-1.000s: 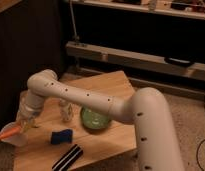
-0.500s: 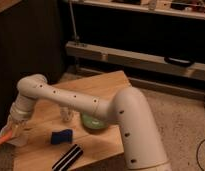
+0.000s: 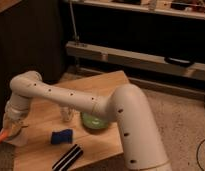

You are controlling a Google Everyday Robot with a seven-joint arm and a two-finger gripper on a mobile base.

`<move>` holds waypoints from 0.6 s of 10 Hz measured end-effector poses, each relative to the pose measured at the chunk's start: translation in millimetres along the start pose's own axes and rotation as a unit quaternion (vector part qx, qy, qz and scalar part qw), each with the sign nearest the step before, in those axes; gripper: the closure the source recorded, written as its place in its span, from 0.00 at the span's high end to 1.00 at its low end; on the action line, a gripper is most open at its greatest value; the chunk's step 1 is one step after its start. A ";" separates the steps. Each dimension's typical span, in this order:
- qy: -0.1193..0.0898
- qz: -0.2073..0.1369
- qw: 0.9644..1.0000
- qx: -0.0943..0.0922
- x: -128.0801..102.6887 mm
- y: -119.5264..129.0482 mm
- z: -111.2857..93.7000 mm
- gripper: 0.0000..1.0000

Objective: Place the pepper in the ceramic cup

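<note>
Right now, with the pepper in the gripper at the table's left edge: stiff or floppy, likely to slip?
Probably stiff: the pepper juts out from the gripper without drooping. Likely light, being slender. Its tapered shape could let it slip or pivot near the ceramic cup.

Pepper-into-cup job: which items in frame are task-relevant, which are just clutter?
In the job:
- pepper, orange, at the table's left edge
- ceramic cup, white, beside it
- gripper, down over the cup

Lying about:
- green bowl
- blue object
- black strips
- small clear item
</note>
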 end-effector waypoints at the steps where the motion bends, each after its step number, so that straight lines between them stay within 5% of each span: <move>1: 0.002 0.002 1.000 -0.002 -3.7 1.1 -0.8 0.03; 3: 0.002 0.000 1.000 -0.006 -7.5 4.7 -0.8 0.05; 6: 0.009 -0.003 1.000 -0.006 -11.2 8.6 0.3 0.34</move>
